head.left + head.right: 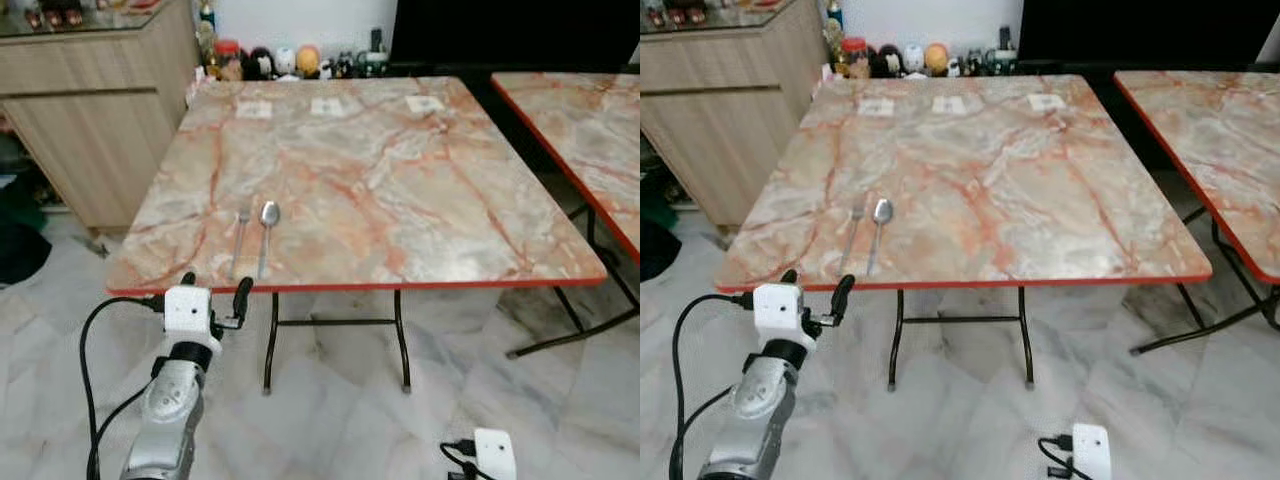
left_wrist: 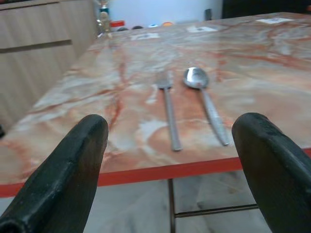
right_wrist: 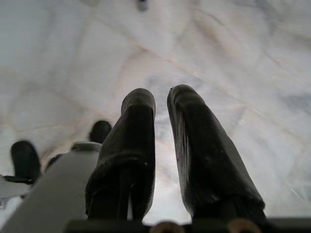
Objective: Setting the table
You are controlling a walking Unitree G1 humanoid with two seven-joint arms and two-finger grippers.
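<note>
The left end effector (image 1: 215,288) hangs just short of the desk's (image 1: 400,190) near red edge, fingers (image 2: 73,170) spread wide and holding nothing, raised a little above the height of the desk top. The right end effector (image 3: 162,145) is low by the robot's side, pointing at the pale marble floor (image 1: 380,420), its two fingers pressed almost together around nothing.

On the desk, close to that near edge and straight beyond the left end effector, a fork (image 1: 241,240) and a spoon (image 1: 266,233) lie side by side, handles toward the robot, the spoon to the fork's right, near but not touching.

Along the desk's far edge sit three small white cards (image 1: 329,105). Beyond the desk, against the wall, stands a row of small figurines (image 1: 285,62). A wooden cabinet (image 1: 90,120) stands off the desk's far left corner, and a second, matching desk (image 1: 580,120) to its right.
</note>
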